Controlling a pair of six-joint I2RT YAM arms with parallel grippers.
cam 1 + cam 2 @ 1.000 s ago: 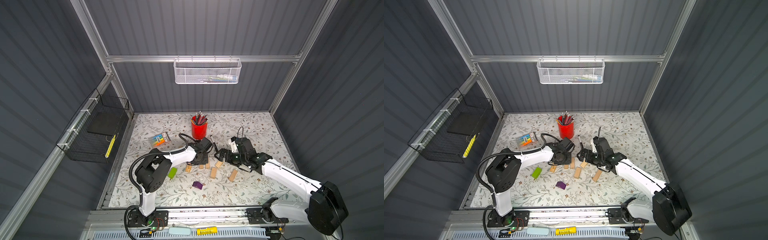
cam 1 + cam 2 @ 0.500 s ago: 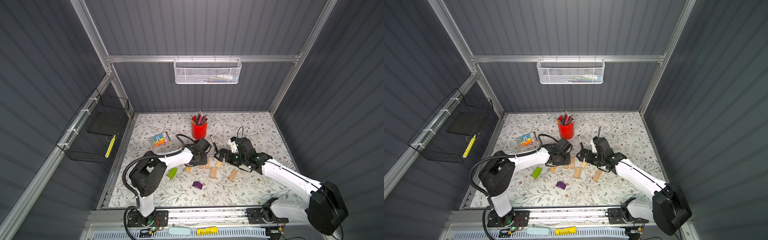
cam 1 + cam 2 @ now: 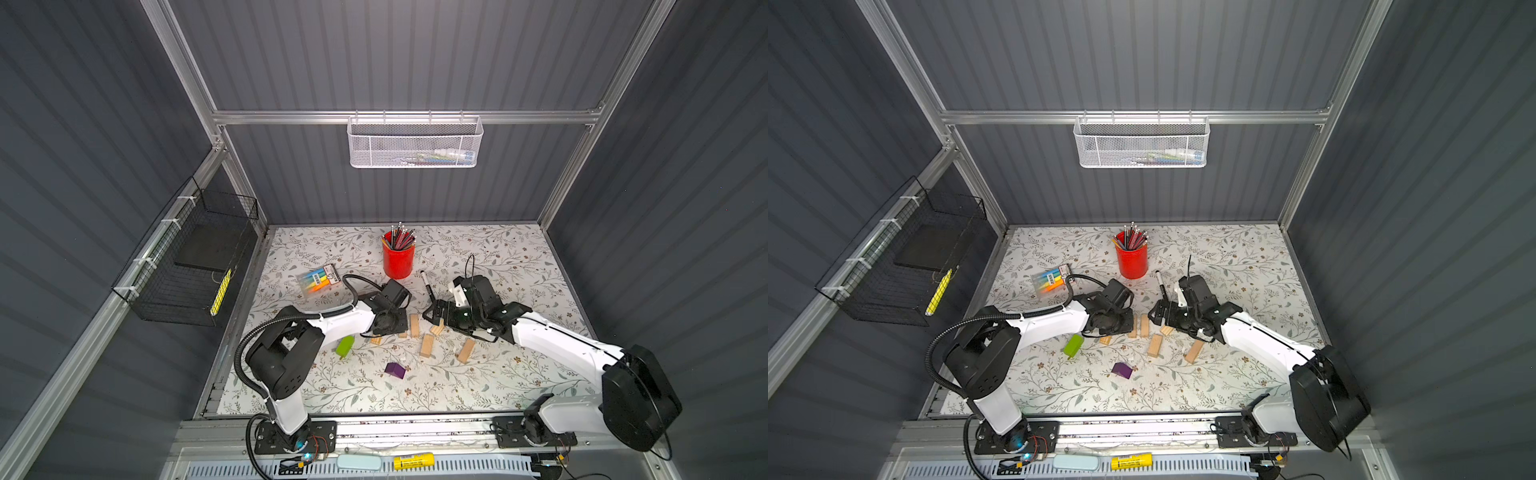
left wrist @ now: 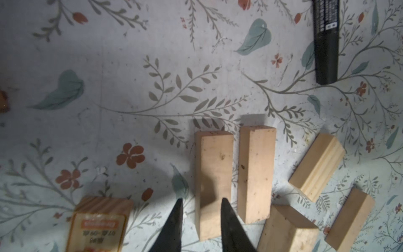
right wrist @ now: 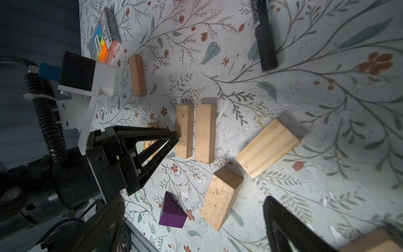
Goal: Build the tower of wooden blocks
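wood blocks (image 4: 256, 172) are bare pale timber, matt, fine grain, small knots, cut ends rougher; grooved block (image 5: 268, 147) has milled ridges along its face; stickered block (image 4: 98, 224) carries a printed label, too blurred to read; purple block (image 5: 172, 210) and lime-green block (image 3: 345, 345) are painted, smooth, slight sheen; table cover (image 4: 109, 65) is matt floral print, scuffed, flaking in spots; marker (image 5: 265, 43) is satin black plastic; red cup (image 3: 398, 262) is smooth and glossy, material unclear; left gripper (image 4: 201, 199) fingers (image 4: 172, 229) are matt black plastic; conduit (image 5: 46, 117) is ribbed black plastic; arm shells (image 3: 552, 338) are glossy white; mesh basket (image 3: 414, 143) is white-coated metal; wire basket (image 3: 174, 291) is black wire; frame rails (image 3: 407, 117) are bare aluminium; walls (image 3: 415, 54) are ribbed matt grey
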